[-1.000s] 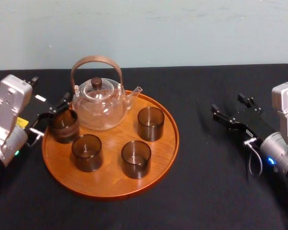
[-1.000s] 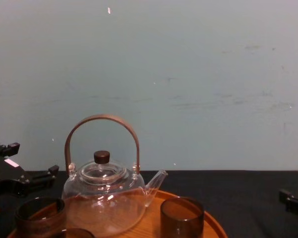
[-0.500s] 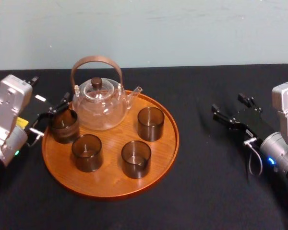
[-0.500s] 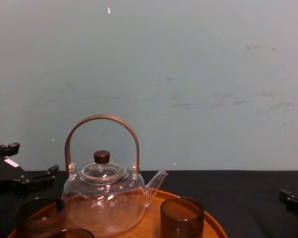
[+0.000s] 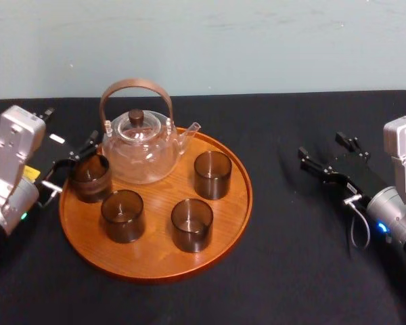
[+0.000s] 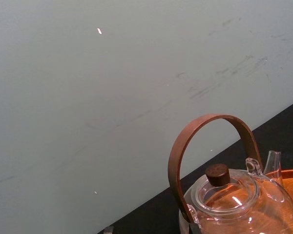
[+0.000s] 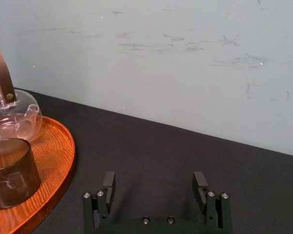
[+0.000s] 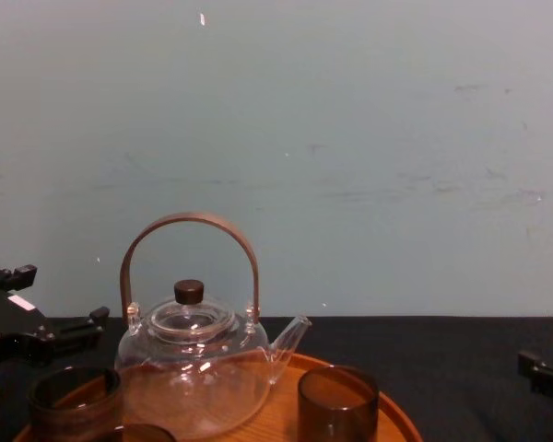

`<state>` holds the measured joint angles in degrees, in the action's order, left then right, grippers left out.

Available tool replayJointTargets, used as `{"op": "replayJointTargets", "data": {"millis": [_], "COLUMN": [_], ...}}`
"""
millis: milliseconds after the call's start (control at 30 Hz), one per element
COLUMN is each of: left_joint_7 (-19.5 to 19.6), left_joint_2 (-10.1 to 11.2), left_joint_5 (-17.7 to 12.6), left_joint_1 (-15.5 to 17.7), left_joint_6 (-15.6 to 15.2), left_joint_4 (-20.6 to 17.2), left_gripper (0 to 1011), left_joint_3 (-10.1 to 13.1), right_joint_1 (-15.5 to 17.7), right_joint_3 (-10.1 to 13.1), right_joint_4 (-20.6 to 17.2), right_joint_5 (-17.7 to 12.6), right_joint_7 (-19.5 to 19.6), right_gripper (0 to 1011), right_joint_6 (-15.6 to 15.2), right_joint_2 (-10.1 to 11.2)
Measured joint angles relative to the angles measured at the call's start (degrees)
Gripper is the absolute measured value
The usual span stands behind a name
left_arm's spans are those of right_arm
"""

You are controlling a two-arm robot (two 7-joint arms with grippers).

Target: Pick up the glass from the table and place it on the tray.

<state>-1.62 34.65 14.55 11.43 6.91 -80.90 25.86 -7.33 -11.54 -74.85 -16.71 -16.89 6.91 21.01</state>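
Observation:
The glass [image 5: 89,177] is a smoky brown tumbler standing upright on the tray [image 5: 227,217], at the tray's left rim beside the teapot. In the chest view the glass [image 8: 72,398] is at the lower left. My left gripper [image 5: 74,139] is open just behind and left of the glass, not touching it. The chest view shows the left gripper [image 8: 51,299] with its fingers spread wide above the black cloth. My right gripper [image 5: 323,147] hovers open over the table [image 5: 291,257], well right of the tray. The right wrist view shows the right gripper [image 7: 154,183] holding nothing.
A clear glass teapot [image 5: 139,145] with an arched brown handle stands at the tray's back. Three more brown tumblers stand on the tray [image 5: 123,215] [image 5: 191,225] [image 5: 212,175]. A pale wall runs behind the table.

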Motion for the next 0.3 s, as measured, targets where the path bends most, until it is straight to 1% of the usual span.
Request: {"op": "replayJointTargets", "data": {"millis": [300], "left_joint_7": [0.0], "left_joint_2": [0.0], "left_joint_5": [0.0], "left_joint_1": [0.0], "left_joint_6": [0.0], "left_joint_4": [0.0], "left_gripper": [1001], "left_joint_3": [0.0], "right_joint_1": [0.0], "right_joint_3": [0.0], "right_joint_4": [0.0], "right_joint_5": [0.0], "right_joint_7": [0.0], "right_gripper": [1002], "right_joint_6": [0.0], "right_joint_2": [0.0]}}
